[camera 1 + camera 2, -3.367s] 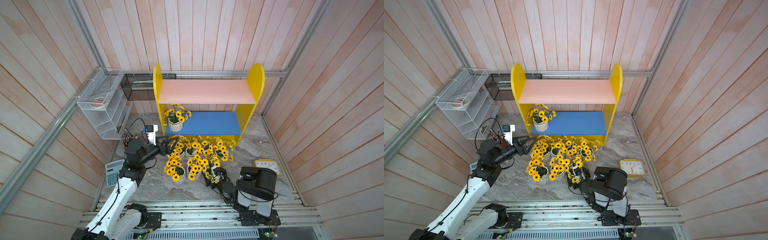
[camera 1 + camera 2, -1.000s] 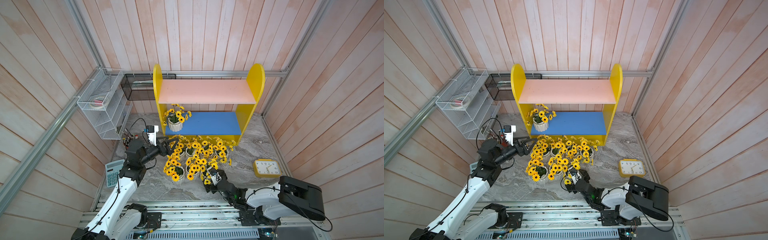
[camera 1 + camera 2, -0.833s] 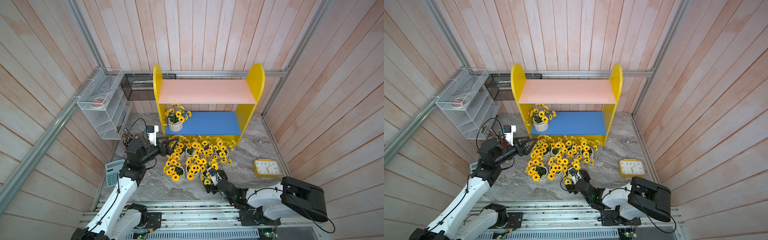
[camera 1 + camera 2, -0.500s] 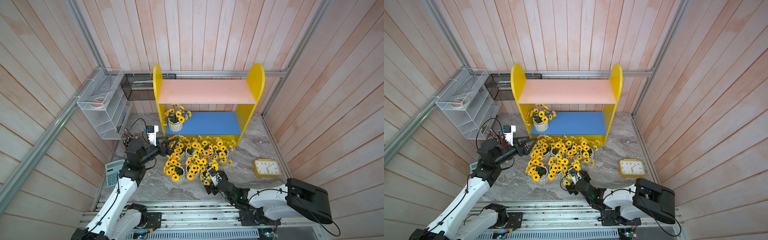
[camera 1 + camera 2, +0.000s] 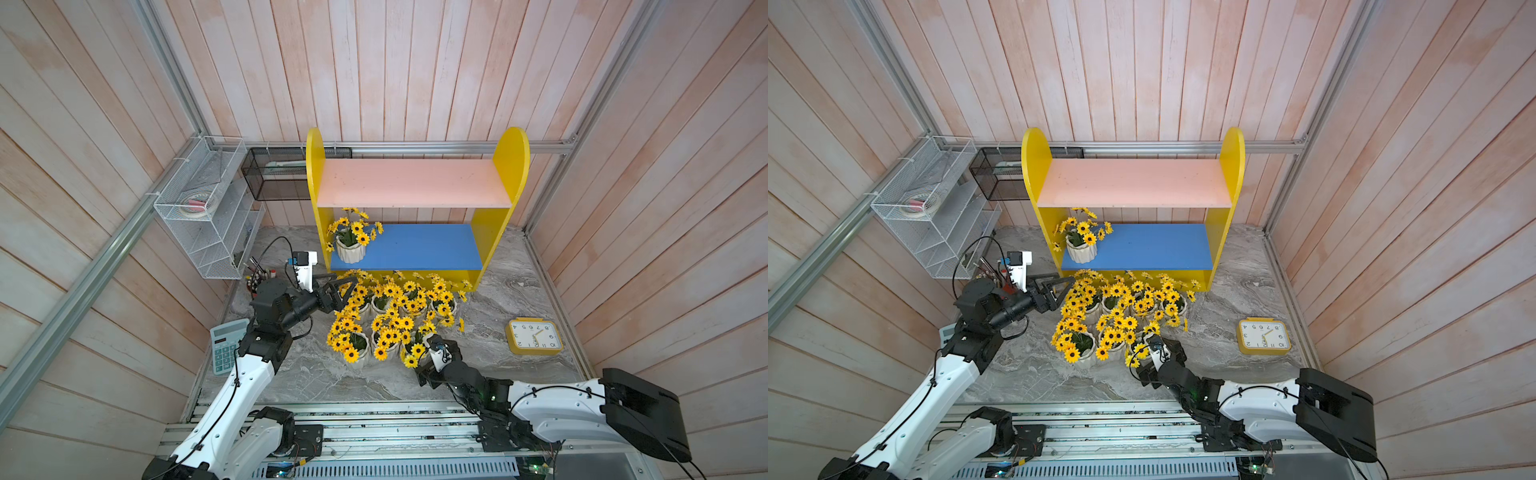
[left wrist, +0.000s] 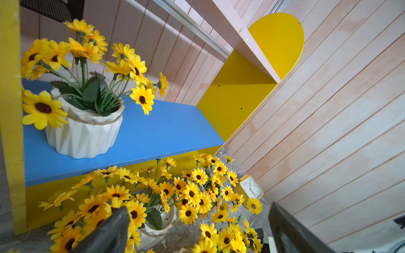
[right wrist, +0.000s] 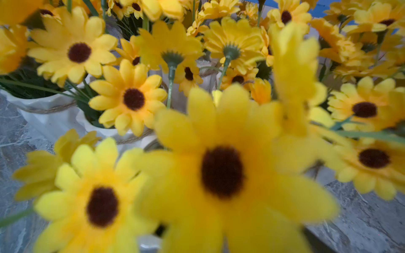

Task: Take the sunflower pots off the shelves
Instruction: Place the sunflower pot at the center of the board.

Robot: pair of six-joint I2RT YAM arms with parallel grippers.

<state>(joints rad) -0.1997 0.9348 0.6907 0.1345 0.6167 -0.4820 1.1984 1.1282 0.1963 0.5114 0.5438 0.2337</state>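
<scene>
On the blue lower board (image 5: 424, 249) of the shelves (image 5: 513, 166), one sunflower pot (image 5: 351, 252) stands upright at the left end, close beside the yellow side panel. The shelves comprise two boards, this one and one pink upper board (image 5: 411, 183), between two rounded yellow side panels.

In front of the shelves, seven more sunflower pots (image 5: 390, 328) stand on the marble tabletop (image 5: 332, 382) in one tight cluster: four nearer the shelves, three farther out. Overlapping blooms make this count approximate. Each pot is white ribbed ceramic with a twine loop below the rim. Each holds green leaves and a bunch of yellow, dark-centred blooms.

The left gripper (image 5: 347, 289) hovers in front of the shelves' left panel, at the cluster's left edge. Its jaws are spread wide and hold nothing. The right gripper (image 5: 438, 347) sits on the cluster's side away from the shelves, among the outermost blooms. Its jaws stand apart, and the blooms hide any contact with a pot.

One yellow alarm clock (image 5: 533, 336) lies front-right of the shelves. One calculator (image 5: 226, 345) lies front-left.
</scene>
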